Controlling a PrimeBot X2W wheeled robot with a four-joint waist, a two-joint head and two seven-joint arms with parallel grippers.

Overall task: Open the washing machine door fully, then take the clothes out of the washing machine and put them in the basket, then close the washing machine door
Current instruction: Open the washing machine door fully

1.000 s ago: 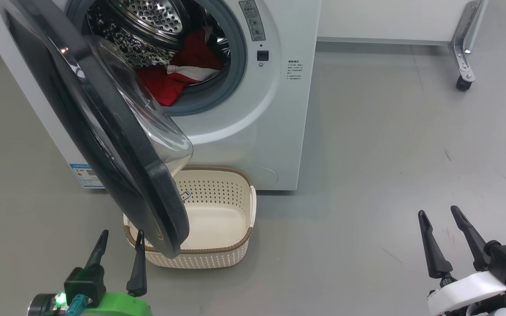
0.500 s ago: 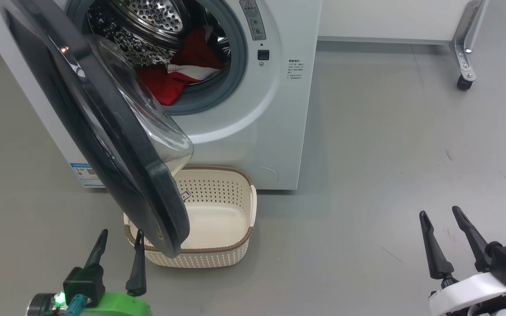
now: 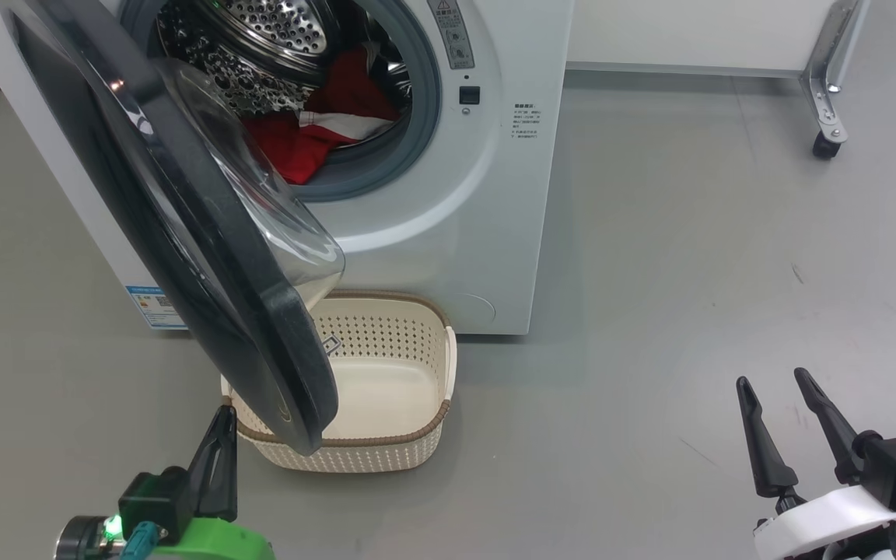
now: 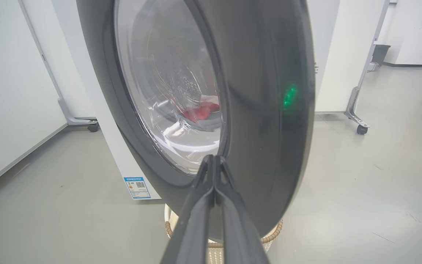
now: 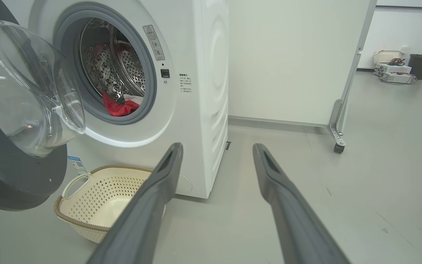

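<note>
The washing machine (image 3: 448, 225) stands with its door (image 3: 207, 257) swung partly open, black rim and clear glass bowl hanging over the basket (image 3: 425, 424). Red clothes (image 3: 300, 140) with a white piece lie in the steel drum, also visible as red clothes (image 5: 117, 106) from the right wrist. The cream basket (image 5: 97, 198) sits on the floor against the machine's front. My left gripper (image 3: 222, 420) is shut with nothing in it, just below and left of the door's lower edge; its closed tips (image 4: 214, 158) sit near the door's outer face (image 4: 262, 110). My right gripper (image 3: 773, 381) is open, far right over bare floor.
A white panel on a metal leg with a caster (image 3: 825, 144) stands at the back right. Grey floor (image 3: 689, 272) stretches right of the machine. A blue label (image 3: 154, 307) marks the machine's lower left corner. A dark bin and boxes (image 5: 398, 66) sit far off.
My left gripper's fingers have closed together from open. The right gripper and the door stand as before; the view shifted slightly.
</note>
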